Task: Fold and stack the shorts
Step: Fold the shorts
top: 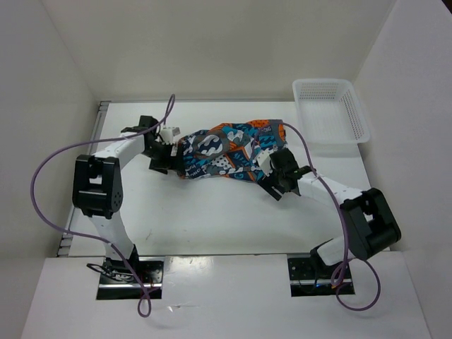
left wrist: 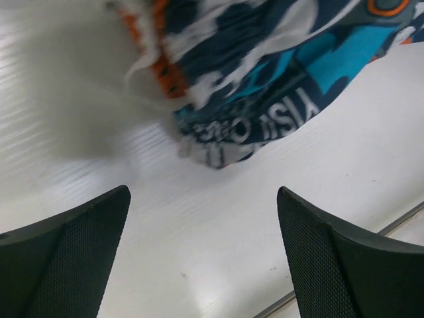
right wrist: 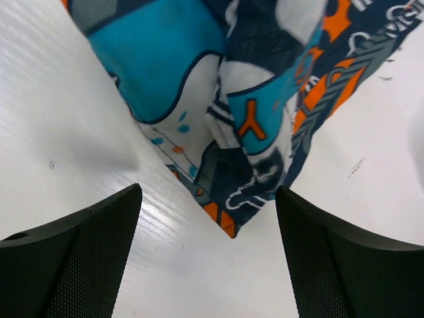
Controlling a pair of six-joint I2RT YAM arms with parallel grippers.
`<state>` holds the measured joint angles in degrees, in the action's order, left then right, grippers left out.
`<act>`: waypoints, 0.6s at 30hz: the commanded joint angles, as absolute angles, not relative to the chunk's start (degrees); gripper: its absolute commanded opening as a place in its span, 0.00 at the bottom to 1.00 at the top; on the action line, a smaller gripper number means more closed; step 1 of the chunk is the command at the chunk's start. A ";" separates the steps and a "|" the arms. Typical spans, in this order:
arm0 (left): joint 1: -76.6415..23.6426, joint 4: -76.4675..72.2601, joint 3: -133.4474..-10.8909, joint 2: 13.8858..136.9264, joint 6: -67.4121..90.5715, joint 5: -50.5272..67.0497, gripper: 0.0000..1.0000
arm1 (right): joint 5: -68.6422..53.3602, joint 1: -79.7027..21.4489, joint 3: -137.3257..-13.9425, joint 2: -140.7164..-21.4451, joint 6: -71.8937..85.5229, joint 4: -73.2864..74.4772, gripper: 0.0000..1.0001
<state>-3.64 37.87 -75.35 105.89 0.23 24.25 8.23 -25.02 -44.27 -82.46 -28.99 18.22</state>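
The shorts (top: 227, 152), in a teal, orange, white and dark grey patchwork print, lie crumpled on the white table (top: 212, 212) between the two arms. My left gripper (top: 169, 154) is at their left end, open and empty; in the left wrist view the shorts (left wrist: 265, 79) lie just beyond my open fingers (left wrist: 73, 252). My right gripper (top: 272, 176) is at their right end, open; in the right wrist view a corner of the shorts (right wrist: 238, 146) hangs between my fingers (right wrist: 344, 258) without being pinched.
A white mesh basket (top: 330, 110) stands at the back right of the table, just beyond the shorts. White walls close in the table on the left, back and right. Purple cables loop off both arms.
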 commanded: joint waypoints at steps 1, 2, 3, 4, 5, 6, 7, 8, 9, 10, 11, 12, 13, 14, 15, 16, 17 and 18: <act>-5.88 34.64 -75.23 108.62 0.00 29.09 0.98 | 8.53 -24.79 -41.84 -81.30 -33.57 13.28 0.86; -6.67 34.63 -76.71 109.50 0.00 30.05 0.99 | 8.53 -24.79 -41.84 -81.99 -33.57 12.14 0.86; -6.68 33.93 -77.42 110.56 0.00 30.06 0.99 | 8.53 -24.79 -41.84 -82.87 -34.10 11.61 0.86; -7.55 33.93 -78.04 112.65 0.00 30.58 0.99 | 8.53 -24.79 -41.84 -83.49 -34.10 10.99 0.86; -8.08 33.14 -78.57 113.72 0.00 29.72 0.99 | 8.53 -24.79 -41.84 -84.63 -34.10 9.86 0.82; -8.78 32.44 -79.10 114.69 0.00 28.84 0.99 | 8.53 -24.79 -41.84 -85.16 -34.80 9.32 0.76; -8.79 31.74 -79.10 116.61 0.00 27.96 0.95 | 8.53 -24.79 -41.84 -85.17 -35.85 9.32 0.70; -8.79 31.73 -79.97 117.59 0.00 27.43 0.87 | 8.53 -24.79 -41.84 -86.12 -35.86 8.62 0.55; -8.79 32.42 -81.02 119.25 0.00 26.64 0.75 | 8.53 -24.79 -41.84 -86.74 -36.56 8.61 0.45; -8.79 33.30 -83.38 119.79 0.00 26.63 0.50 | 9.05 -24.79 -41.84 -86.75 -36.56 8.09 0.36; -8.79 34.35 -84.71 119.79 0.00 26.63 0.36 | 9.05 -24.79 -41.84 -86.75 -36.56 8.09 0.20; -8.18 36.63 -85.94 119.79 0.00 27.33 0.22 | 9.05 -24.79 -41.84 -86.75 -36.56 8.09 0.13; -7.65 37.52 -88.13 119.19 0.00 27.94 0.09 | 9.05 -24.79 -42.53 -86.75 -36.56 8.87 0.07; -7.65 38.40 -89.11 118.48 0.00 29.08 0.00 | 8.36 -24.79 -43.06 -86.23 -35.95 9.49 0.02; -6.78 39.80 -90.25 116.65 0.00 31.96 0.00 | 7.57 -24.79 -43.07 -86.22 -35.95 11.15 0.00; -6.77 40.51 -91.48 115.76 0.00 33.47 0.00 | 6.51 -24.79 -43.68 -85.70 -35.95 12.21 0.00; -6.77 41.30 -93.06 114.97 0.00 35.05 0.00 | 5.55 -24.79 -44.20 -85.69 -36.64 13.09 0.00; -6.77 42.53 -96.90 114.35 0.00 38.98 0.00 | 3.97 -24.79 -44.21 -85.69 -36.65 14.57 0.00</act>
<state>-7.46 39.53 -89.76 118.96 0.32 30.68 7.27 -24.95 -42.13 -86.67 -35.90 12.88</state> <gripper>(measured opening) 0.029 0.025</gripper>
